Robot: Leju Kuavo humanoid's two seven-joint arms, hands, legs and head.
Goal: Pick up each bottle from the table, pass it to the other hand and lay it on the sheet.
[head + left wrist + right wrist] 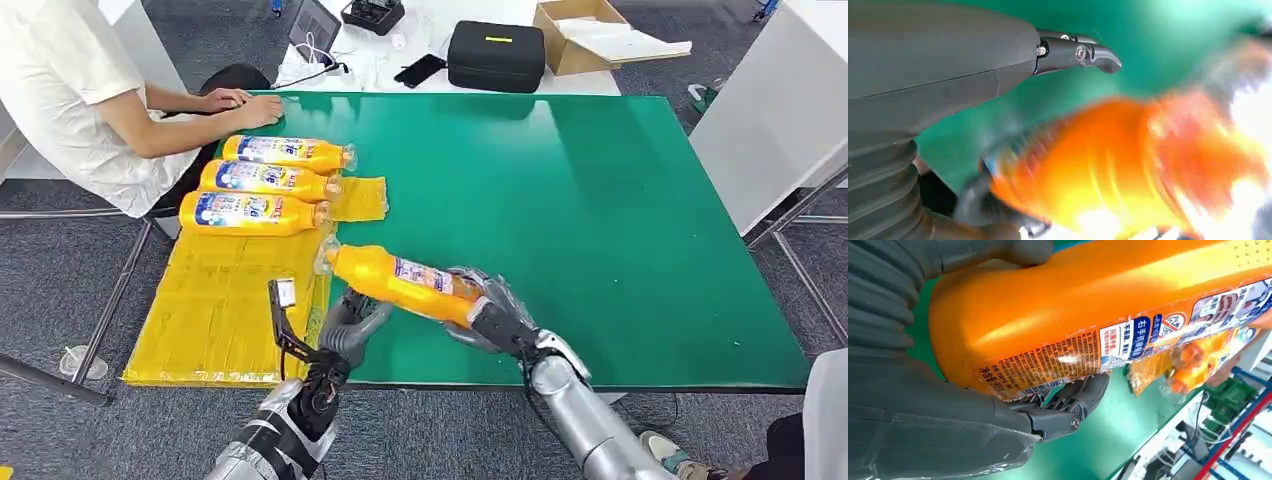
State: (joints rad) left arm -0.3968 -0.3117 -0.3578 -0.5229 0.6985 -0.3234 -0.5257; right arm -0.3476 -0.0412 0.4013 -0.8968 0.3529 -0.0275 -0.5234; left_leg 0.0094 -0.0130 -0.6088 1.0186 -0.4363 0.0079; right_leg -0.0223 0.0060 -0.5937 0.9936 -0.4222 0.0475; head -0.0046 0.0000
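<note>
My right hand (490, 312) grips an orange bottle (400, 282) by its base end, just above the green table (600, 220). The bottle's cap points toward the yellow sheet (215, 310). In the right wrist view the bottle (1073, 310) lies across my right hand (923, 405), label showing. My left hand (352, 325) is just below the bottle's neck half, fingers spread and not closed on it. The left wrist view has the bottle (1128, 165) blurred close beside my left hand (938, 90). Three more orange bottles (265, 180) lie side by side on the sheet's far end.
A person sits at the far left with hands (240, 105) on the table's corner. A white table behind carries a black case (495, 55), a cardboard box (590, 35) and a phone (420, 70). The sheet's near half is bare.
</note>
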